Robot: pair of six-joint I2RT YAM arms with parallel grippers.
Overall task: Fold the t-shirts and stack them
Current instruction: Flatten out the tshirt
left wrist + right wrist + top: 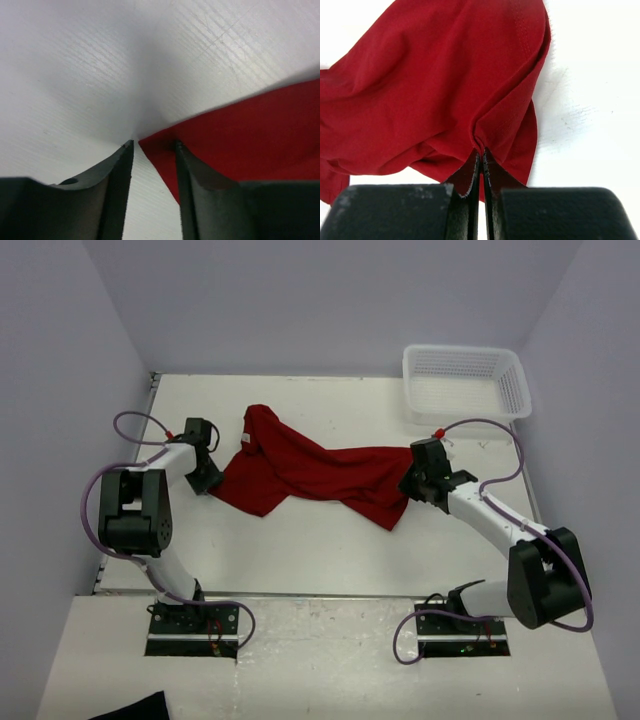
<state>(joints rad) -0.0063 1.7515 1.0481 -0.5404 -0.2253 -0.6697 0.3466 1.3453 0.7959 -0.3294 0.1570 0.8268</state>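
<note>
I see the t-shirt point(310, 475) bunched at centre of top view, long axis left-right across frame. R gripper point(480, 152): jaws closed, pinching fold at its right end. L gripper point(153, 145): jaws part open, nothing clamped; shirt corner lies at gap, lower centre of wrist view, prob. tucked under frame-right jaw.

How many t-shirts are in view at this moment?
1. The dark red t-shirt lies rumpled across the table's middle, its right end pinched in the right end effector. The white mesh basket holds none; another beneath the shirt cannot be ruled out.
</note>
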